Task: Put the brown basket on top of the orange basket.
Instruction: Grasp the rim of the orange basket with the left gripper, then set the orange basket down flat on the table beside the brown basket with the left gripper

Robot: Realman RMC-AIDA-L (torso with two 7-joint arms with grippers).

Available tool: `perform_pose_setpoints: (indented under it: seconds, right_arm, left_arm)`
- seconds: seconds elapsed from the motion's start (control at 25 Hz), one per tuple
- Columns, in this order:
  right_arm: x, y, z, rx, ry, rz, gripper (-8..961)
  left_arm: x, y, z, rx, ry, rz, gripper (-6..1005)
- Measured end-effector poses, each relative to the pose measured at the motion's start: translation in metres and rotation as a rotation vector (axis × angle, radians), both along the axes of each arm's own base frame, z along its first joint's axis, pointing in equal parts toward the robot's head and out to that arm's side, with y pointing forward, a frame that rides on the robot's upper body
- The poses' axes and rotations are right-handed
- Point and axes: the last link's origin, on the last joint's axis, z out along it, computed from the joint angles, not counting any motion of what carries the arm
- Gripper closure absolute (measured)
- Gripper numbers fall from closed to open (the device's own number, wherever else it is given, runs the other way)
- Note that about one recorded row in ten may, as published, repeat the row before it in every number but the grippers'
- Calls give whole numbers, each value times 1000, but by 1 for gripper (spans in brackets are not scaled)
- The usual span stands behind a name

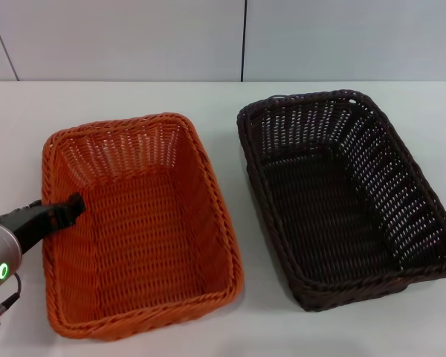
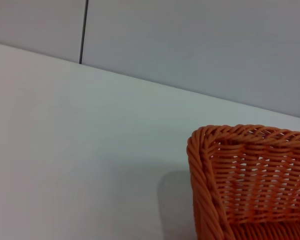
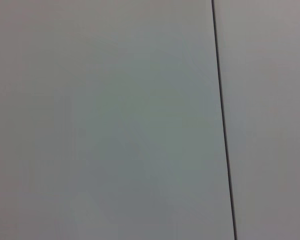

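Two baskets side by side on a white table, with the left gripper at the orange one.

Head view: the orange basket lay on the table toward the robot's left, and the brown basket lay just beside it on the right, apart from it, both upright and open-side up. The left gripper reached in over the orange basket's left rim; whether its fingers were wide or narrow could not be told. Left wrist view: one braided corner of the orange basket showed against the table and a grey wall panel. Right wrist view: only grey wall with a dark seam appeared; the right gripper was out of sight.
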Motion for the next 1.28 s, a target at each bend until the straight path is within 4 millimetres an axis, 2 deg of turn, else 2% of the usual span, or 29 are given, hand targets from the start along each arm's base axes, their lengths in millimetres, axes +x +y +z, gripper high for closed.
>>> perform_pose_setpoints:
  seconds: [0.44,0.64,0.92,1.16,1.28]
  right_arm:
    - [1,-1,-1,-2,2,-1,529]
    - [1,-3,-1,-1,6,-1,529]
    - [4,-7,-2,3,9,-4,529]
    - [9,-12,0,9,12,-18,529]
    - [13,-16,0,12,15,-30,529]
  left_arm:
    - [-1,0,1,-18,46,-19,554]
    - [4,2,6,-7,91,-67,783]
    - [2,9,28,-7,173,-135,809]
    - [-5,27,65,-19,214,-205,810]
    - [-3,37,79,-38,240,-249,810]
